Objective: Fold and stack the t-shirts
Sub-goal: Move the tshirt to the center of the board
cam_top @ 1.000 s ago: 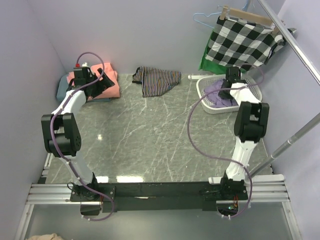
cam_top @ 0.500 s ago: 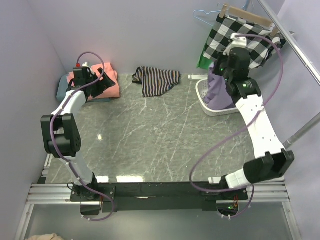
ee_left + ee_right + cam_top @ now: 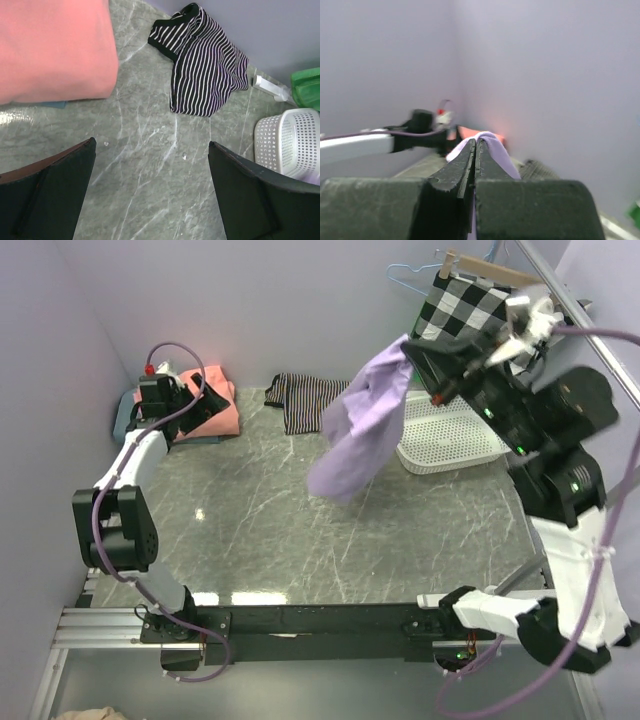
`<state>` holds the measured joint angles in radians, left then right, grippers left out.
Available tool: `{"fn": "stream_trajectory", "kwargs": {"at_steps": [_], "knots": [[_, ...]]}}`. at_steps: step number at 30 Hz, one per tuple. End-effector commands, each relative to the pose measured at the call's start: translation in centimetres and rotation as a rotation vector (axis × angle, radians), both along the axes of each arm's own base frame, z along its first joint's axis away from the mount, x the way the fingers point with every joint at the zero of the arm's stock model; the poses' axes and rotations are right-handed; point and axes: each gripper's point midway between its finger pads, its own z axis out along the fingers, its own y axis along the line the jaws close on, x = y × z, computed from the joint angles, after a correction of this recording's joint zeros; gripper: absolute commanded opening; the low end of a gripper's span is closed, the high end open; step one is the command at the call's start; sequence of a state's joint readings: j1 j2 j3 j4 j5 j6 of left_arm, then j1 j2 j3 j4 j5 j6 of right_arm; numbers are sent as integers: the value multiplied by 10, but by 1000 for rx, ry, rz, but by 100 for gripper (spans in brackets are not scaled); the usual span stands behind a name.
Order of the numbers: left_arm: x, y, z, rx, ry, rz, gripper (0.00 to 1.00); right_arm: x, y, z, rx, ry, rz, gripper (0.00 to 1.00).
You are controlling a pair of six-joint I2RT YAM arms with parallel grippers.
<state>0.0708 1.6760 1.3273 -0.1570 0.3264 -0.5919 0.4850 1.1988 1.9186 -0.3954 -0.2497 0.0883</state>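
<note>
A lavender t-shirt hangs in the air over the table's back middle, and my right gripper is shut on its top edge. In the right wrist view the jaws are pressed together with a fold of lavender cloth pinched between them. A folded salmon-pink t-shirt lies in the back left corner on a grey-teal one. My left gripper hovers by that pile, open and holding nothing. The pink shirt fills the upper left of the left wrist view.
A black-and-white striped garment lies crumpled at the back wall. A white perforated basket stands at the back right. Above it hangs a checked cloth on a wooden hanger, beside a slanting metal rail.
My right arm has lifted the lavender t-shirt out of the white basket and swung it up and to the left. The left arm has hardly moved.
</note>
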Motion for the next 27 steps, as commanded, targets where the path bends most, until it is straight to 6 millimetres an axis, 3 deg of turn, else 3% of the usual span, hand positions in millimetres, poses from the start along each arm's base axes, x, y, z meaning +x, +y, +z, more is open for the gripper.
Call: {"fn": "stream_trajectory", "kwargs": {"at_steps": [1,5,6,7,9,10,11,13,16,18,19,20,21,22,24,25,27], "knots": [[-8,-2,33,4,-89,4,99,-21,39,-19,-21,0,257,0],[-16,-2,38,0,-98,8,99,16,64,-92,-72,203,283,0],[-17,-3,38,-2,-101,8,99,32,68,-132,-103,297,256,2],[-20,-3,41,-6,-105,6,99,44,68,-156,-114,360,216,16],[-25,-8,38,-20,-99,-7,99,82,57,-227,-161,519,38,18],[-28,-10,41,-31,-106,-7,99,98,50,-257,-172,590,-48,46],[-32,-12,34,-39,-89,-8,99,114,29,-284,-192,647,-192,56],[-38,-25,38,-51,-103,-29,100,132,3,-334,-230,755,-343,58],[-49,-60,39,-58,-119,-97,99,160,-36,-381,-218,867,-478,76],[-61,-92,31,-72,-104,-165,99,178,-39,-392,-187,907,-442,76],[-63,-102,32,-82,-111,-178,100,190,-40,-417,-188,968,-437,75],[-70,-111,21,-91,-90,-198,99,198,-50,-426,-180,1008,-444,73],[-75,-129,22,-102,-100,-238,99,211,-45,-416,-164,1001,-409,71],[-78,-137,15,-101,-89,-253,99,221,-46,-440,-176,1056,-418,69],[-84,-151,4,-89,-59,-278,99,237,-45,-440,-171,1060,-406,70],[-85,-154,-4,-83,-38,-283,99,242,-47,-457,-178,1100,-420,70],[-88,-158,-16,-77,-8,-295,99,248,-48,-460,-173,1118,-427,69]]}}
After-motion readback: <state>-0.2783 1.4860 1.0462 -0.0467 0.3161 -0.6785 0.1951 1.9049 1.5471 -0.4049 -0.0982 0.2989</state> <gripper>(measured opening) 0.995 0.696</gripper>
